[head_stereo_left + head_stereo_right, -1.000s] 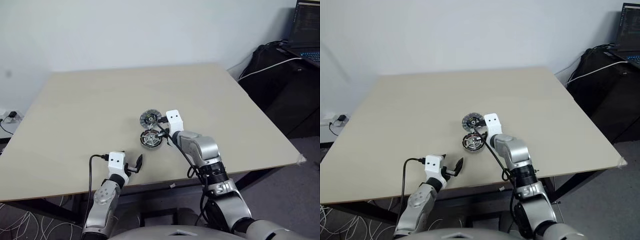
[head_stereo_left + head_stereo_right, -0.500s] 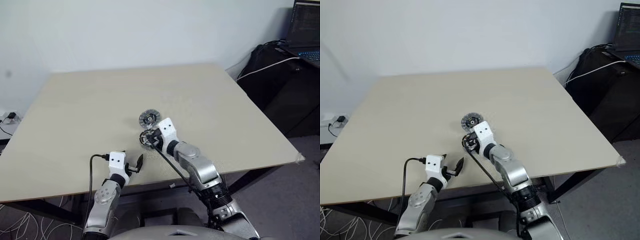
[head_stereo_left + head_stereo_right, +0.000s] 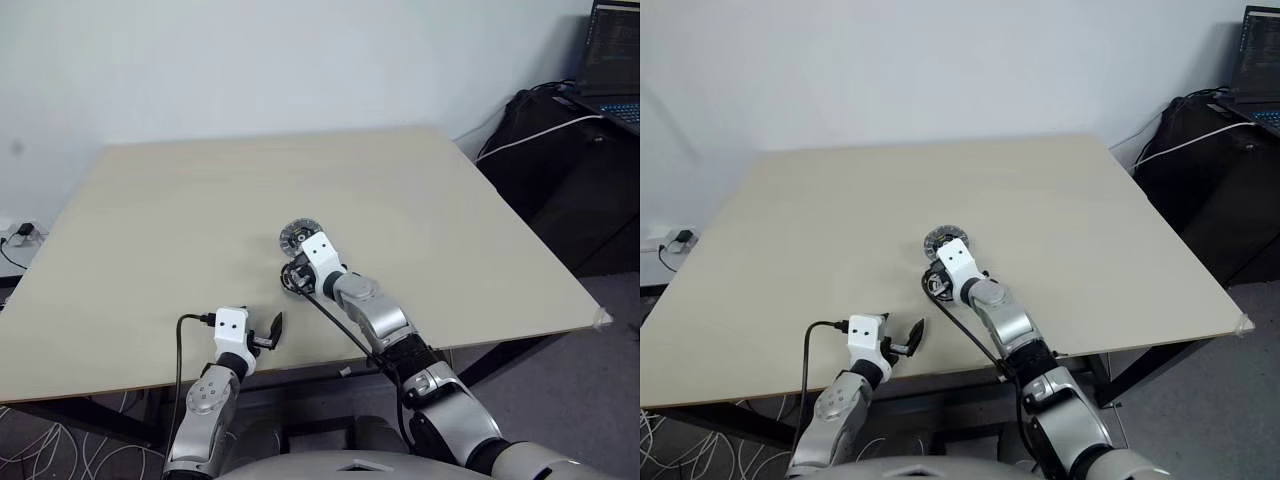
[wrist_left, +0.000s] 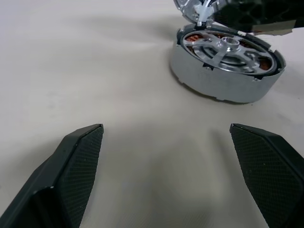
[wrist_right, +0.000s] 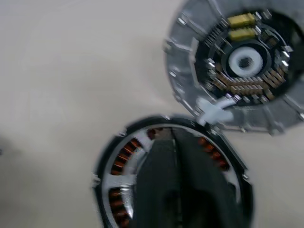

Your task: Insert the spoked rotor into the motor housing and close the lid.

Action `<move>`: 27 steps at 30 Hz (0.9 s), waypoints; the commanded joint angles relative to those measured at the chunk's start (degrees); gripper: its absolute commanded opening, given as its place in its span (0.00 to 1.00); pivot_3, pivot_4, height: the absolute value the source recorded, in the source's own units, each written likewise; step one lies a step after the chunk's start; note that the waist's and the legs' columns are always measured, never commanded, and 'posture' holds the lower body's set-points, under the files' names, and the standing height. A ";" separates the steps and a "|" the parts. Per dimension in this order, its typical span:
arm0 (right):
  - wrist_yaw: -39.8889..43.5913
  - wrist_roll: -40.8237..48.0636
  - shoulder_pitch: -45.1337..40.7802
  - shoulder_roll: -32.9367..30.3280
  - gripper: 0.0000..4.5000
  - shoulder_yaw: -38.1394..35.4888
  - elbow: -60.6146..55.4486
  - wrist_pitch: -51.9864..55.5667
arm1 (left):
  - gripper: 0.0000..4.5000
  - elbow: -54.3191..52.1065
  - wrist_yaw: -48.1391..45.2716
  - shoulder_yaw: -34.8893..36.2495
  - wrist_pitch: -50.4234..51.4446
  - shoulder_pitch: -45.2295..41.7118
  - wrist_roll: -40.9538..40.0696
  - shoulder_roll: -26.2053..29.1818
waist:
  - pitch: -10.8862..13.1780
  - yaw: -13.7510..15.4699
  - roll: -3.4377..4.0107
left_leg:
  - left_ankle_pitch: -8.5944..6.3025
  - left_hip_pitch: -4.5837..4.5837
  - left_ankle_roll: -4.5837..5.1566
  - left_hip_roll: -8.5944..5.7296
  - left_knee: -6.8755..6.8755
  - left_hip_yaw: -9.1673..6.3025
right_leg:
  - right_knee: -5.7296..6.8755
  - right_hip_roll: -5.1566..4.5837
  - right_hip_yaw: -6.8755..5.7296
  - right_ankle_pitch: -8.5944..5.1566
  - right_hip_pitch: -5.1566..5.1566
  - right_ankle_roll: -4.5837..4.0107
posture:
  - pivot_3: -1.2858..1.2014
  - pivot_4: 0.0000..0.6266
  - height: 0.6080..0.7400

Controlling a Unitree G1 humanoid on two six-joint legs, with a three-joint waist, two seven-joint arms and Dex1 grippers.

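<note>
On beige table [image 3: 180,230], motor housing [image 4: 227,66] sits.

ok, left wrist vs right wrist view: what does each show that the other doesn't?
Left wrist only: the open left gripper above bare table, and the housing's plain grey outer wall, with the rotor seated inside.
Right wrist only: the lid's inner face, lying open beside the housing, and the shut right gripper over the housing's centre.
Both: the housing's copper coils and the white joint to the lid.
</note>
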 commanded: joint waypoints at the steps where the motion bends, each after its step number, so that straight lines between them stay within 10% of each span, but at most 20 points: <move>1: 0.03 -0.30 -1.80 0.36 0.00 -1.14 0.48 -0.95 | 1.00 -3.24 0.31 -0.16 -0.65 -0.14 -0.09 -0.17 | 0.00 -0.04 0.01 | 0.00 0.00 0.00 0.00 -0.01 0.00 | 0.00 0.00 0.00 0.00 0.00 0.00 | 0.52 0.00 1.00; 19: 14.78 -2.91 0.67 -8.07 0.00 5.32 -13.82 0.58 | 1.00 -5.44 -5.68 -3.70 -4.19 0.31 0.23 3.47 | -0.39 -0.02 0.40 | 0.03 0.06 0.05 -0.02 0.05 0.02 | 0.00 -0.01 0.02 -0.25 0.09 0.04 | 0.52 0.00 1.00; 27: 28.59 -7.64 -4.33 -17.51 0.56 13.98 -14.88 -2.66 | 1.00 -5.96 -8.79 -5.04 -4.54 0.42 -0.70 4.65 | -0.39 -0.02 0.40 | 0.04 0.08 0.07 0.01 0.06 0.02 | 0.02 0.01 -0.01 -0.31 0.09 0.11 | 0.52 0.00 1.00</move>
